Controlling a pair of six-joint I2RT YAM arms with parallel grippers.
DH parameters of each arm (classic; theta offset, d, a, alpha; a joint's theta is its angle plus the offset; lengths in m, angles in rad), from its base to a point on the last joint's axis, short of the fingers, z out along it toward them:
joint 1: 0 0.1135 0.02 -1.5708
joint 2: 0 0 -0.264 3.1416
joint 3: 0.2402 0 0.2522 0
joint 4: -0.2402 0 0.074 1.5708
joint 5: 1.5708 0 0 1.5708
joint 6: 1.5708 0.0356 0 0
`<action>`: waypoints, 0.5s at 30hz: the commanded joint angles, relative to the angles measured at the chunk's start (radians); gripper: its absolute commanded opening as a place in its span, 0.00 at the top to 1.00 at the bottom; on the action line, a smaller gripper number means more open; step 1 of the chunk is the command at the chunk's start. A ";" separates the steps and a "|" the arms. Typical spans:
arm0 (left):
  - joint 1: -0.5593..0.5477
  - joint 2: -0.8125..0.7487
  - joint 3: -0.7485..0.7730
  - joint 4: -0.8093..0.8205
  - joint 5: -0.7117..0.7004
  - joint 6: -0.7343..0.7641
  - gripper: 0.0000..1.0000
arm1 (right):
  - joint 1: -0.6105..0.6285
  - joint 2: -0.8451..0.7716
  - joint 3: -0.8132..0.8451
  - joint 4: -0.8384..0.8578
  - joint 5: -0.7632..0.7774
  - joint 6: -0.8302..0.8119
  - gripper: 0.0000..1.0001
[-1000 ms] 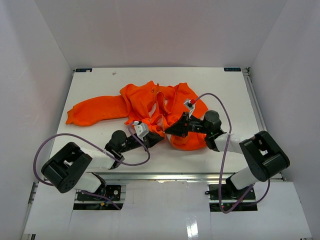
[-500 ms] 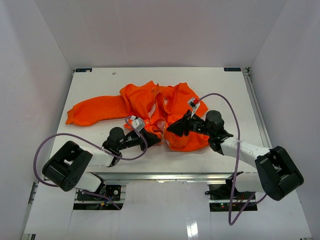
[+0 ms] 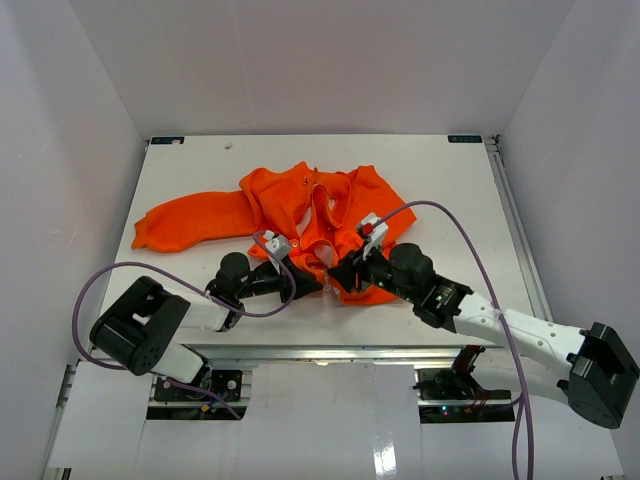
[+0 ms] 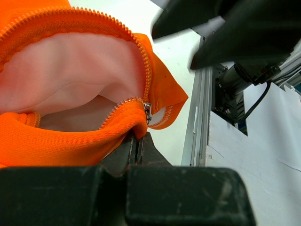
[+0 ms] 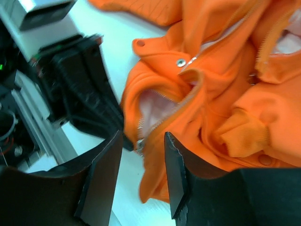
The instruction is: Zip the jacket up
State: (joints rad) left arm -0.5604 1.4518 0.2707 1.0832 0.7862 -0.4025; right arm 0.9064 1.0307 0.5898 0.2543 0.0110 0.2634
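Jacket (image 3: 300, 205): lying crumpled mid-table, unzipped, showing pale lining, stretching one sleeve toward the left edge.
Zipper slider (image 4: 147, 111): sitting at the near hem corner, joining two rows of teeth, hanging between the two grippers.
Left gripper (image 3: 312, 283): pinching the orange hem just under the slider, fingers pressed together on the fabric.
Right gripper (image 5: 141, 141): hovering just beside that same hem corner, fingers spread apart, facing the left gripper.
Open room: white tabletop showing wide to the right of the jacket, narrowing to a thin strip behind it and along the front edge.
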 commanded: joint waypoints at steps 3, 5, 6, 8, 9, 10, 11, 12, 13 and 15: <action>0.004 -0.015 0.031 0.010 0.026 0.000 1.00 | 0.113 0.030 -0.031 0.043 0.055 -0.103 0.55; 0.004 -0.010 0.029 0.014 0.029 -0.002 1.00 | 0.112 0.042 -0.044 0.061 0.045 -0.089 0.55; 0.004 -0.010 0.026 0.018 0.029 -0.004 1.00 | 0.112 0.049 -0.045 0.065 0.041 -0.084 0.55; 0.004 -0.014 0.021 0.016 0.024 -0.002 1.00 | 0.112 0.067 -0.041 0.067 0.041 -0.082 0.56; 0.004 -0.017 0.018 0.015 0.023 0.000 1.00 | 0.112 0.076 -0.039 0.068 0.041 -0.080 0.56; 0.004 -0.019 0.017 0.016 0.022 0.002 1.00 | 0.112 0.090 -0.039 0.074 0.040 -0.077 0.56; 0.004 -0.020 0.015 0.018 0.022 0.002 1.00 | 0.112 0.101 -0.040 0.079 0.040 -0.074 0.56; 0.004 -0.021 0.013 0.020 0.022 0.002 1.00 | 0.112 0.112 -0.040 0.083 0.040 -0.071 0.56; 0.004 -0.021 0.012 0.022 0.022 0.002 1.00 | 0.112 0.121 -0.040 0.085 0.042 -0.070 0.56; 0.004 -0.021 0.013 0.025 0.023 0.000 1.00 | 0.112 0.143 -0.038 0.091 0.045 -0.064 0.56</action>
State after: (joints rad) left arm -0.5591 1.4513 0.2707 1.0767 0.7933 -0.4023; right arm 1.0161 1.1396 0.5491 0.2886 0.0456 0.1992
